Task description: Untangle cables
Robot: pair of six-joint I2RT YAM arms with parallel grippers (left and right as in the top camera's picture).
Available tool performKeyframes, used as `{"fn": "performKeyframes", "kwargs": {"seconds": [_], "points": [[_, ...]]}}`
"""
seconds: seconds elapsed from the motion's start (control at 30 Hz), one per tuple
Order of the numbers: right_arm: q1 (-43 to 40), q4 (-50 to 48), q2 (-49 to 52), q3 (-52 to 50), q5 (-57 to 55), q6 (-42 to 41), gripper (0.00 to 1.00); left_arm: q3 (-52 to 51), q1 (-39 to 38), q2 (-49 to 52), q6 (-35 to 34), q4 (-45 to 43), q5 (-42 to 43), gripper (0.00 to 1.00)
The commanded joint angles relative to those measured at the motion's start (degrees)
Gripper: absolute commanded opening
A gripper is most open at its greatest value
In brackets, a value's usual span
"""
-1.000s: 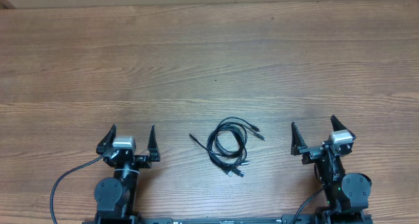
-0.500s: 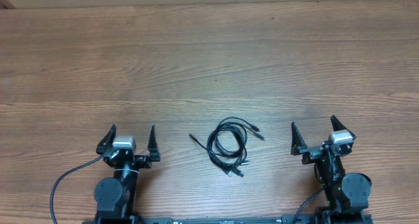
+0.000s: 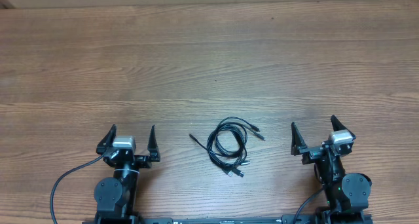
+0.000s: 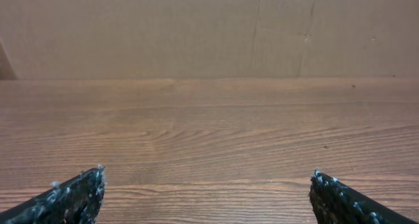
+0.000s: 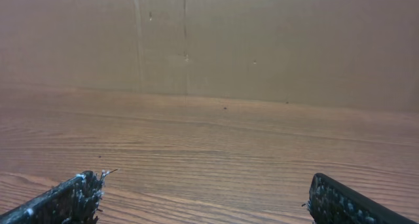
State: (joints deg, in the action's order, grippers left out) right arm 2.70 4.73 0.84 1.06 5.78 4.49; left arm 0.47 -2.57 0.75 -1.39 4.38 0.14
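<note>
The cables [image 3: 227, 144] lie as a small tangled coil of thin black cords on the wooden table, near the front middle, with silver-tipped plug ends sticking out at the left, upper right and bottom. My left gripper [image 3: 128, 137] is open and empty, left of the coil and apart from it. My right gripper [image 3: 315, 132] is open and empty, right of the coil. In the left wrist view the gripper [image 4: 206, 191] faces bare table. In the right wrist view the gripper [image 5: 204, 194] also faces bare table. The cables show in neither wrist view.
The wooden table [image 3: 209, 67] stretches wide behind the coil. A brown cardboard wall [image 4: 209, 27] stands along its far edge, also in the right wrist view [image 5: 262, 40]. A thick black arm wire [image 3: 65, 178] loops by the left base.
</note>
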Motion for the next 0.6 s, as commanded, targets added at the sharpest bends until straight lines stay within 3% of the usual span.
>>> {"fn": "performKeyframes", "kwargs": {"seconds": [0.0, 0.57], "points": [[-0.2, -0.35, -0.61, -0.59, 0.09, -0.11, 1.0, -0.2, 0.39, -0.5, -0.09, 0.02, -0.55, 1.0], [-0.2, -0.35, -0.61, -0.57, 0.09, -0.11, 1.0, -0.2, 0.39, -0.5, -0.09, 0.02, -0.55, 1.0]]}}
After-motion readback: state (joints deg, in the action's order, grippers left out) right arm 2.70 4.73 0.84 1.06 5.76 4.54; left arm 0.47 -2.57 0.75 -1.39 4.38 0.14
